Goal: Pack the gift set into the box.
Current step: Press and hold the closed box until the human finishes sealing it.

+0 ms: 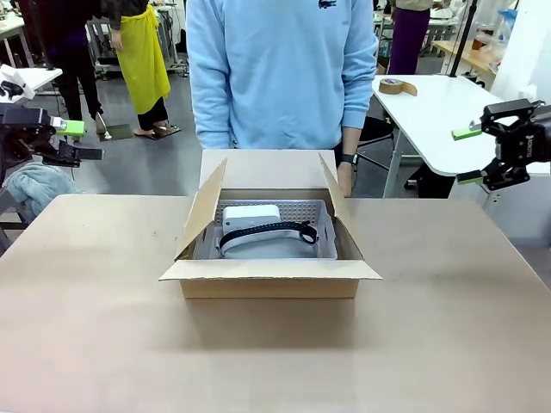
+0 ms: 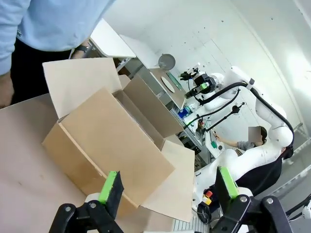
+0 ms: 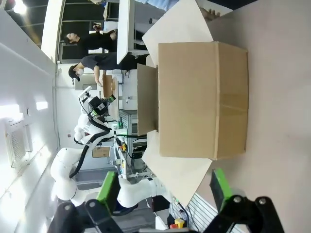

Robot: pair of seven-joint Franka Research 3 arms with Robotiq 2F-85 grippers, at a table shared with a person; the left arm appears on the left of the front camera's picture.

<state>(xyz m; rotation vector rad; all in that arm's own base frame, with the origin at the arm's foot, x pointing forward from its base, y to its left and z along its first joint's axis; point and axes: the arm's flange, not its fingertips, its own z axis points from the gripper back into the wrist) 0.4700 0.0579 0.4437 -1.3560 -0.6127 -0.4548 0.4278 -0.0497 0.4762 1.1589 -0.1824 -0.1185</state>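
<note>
The box (image 1: pixel 269 282) stands open at the middle of the table, its four flaps spread out. Inside it lies the gift set (image 1: pixel 263 232), a pale grey-white package with a dark curved band across its top. A person in a light blue top stands behind the box, one hand (image 1: pixel 345 179) by the far right flap. My left gripper (image 1: pixel 79 142) hangs open off the table's left side; my right gripper (image 1: pixel 470 155) hangs open off the right side. In the left wrist view the box (image 2: pixel 109 141) is beyond the open fingers (image 2: pixel 111 187); the right wrist view shows the box's side (image 3: pixel 201 99).
A white table (image 1: pixel 439 112) with a roll of tape (image 1: pixel 398 86) stands behind at the right. A grey-green cloth (image 1: pixel 34 185) lies off the table's left edge. Bare brown tabletop (image 1: pixel 258 361) surrounds the box.
</note>
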